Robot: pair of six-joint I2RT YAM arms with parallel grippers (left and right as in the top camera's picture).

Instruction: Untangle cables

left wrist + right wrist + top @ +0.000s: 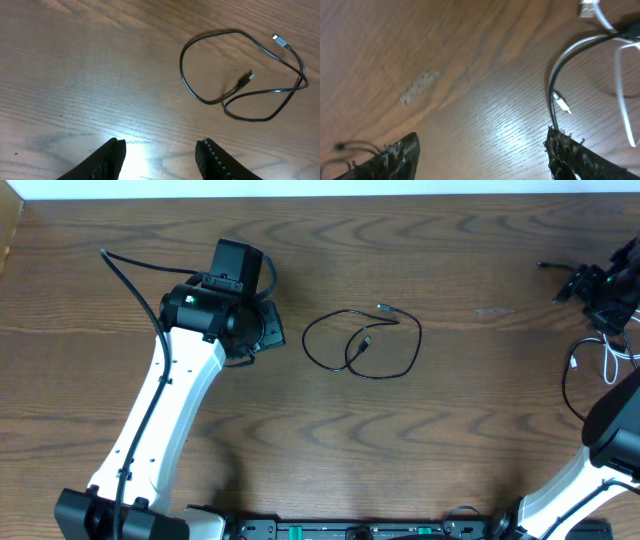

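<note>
A black cable lies in a loose loop at the table's middle, with both metal-tipped plug ends inside or near the loop. It also shows in the left wrist view, up and to the right of my left gripper, which is open, empty and apart from it. In the overhead view the left gripper sits just left of the loop. My right gripper is open and empty at the far right. A white cable and another black cable lie crossed beside its right finger.
The wooden table runs under everything. A pale scuff mark lies between the middle loop and the right arm. The white cable and the second black cable lie at the right edge near the right gripper.
</note>
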